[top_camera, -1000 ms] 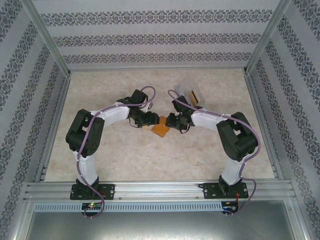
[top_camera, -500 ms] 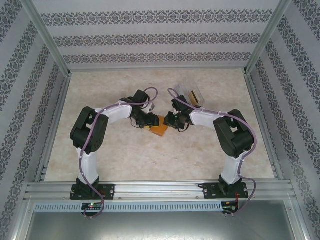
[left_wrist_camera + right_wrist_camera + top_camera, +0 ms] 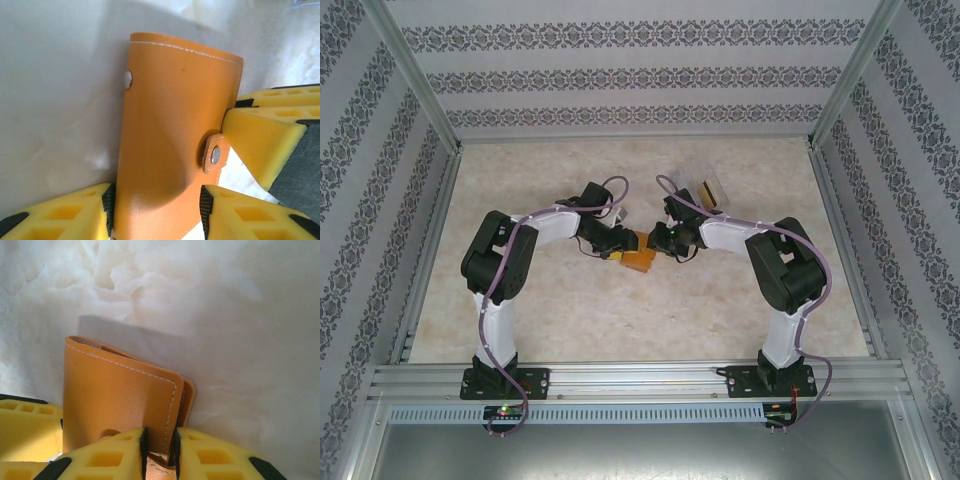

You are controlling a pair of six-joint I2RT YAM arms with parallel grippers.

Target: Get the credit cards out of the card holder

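Observation:
The orange card holder [image 3: 639, 258] lies folded shut on the table between both grippers. In the left wrist view the card holder [image 3: 170, 130] fills the middle, and its little tab [image 3: 216, 153] with a metal snap lies over the cover. My left gripper [image 3: 156, 202] straddles the holder's width, with a pad pressed on each side edge. My right gripper [image 3: 159, 445] is pinched on the corner edge of the holder's top cover [image 3: 120, 395]. The credit cards are hidden inside. From above, the left gripper [image 3: 620, 246] and right gripper [image 3: 660, 243] meet at the holder.
A clear plastic box [image 3: 705, 190] stands just behind the right arm, with something dark and gold inside, too small to identify. Patterned walls and metal rails enclose the marbled table [image 3: 550, 310]. One yellow finger [image 3: 260, 145] of the right gripper crowds the holder's right side.
Both grippers have closed in on the card holder from either side. The left arm has reached a little lower, and the holder has barely shifted.

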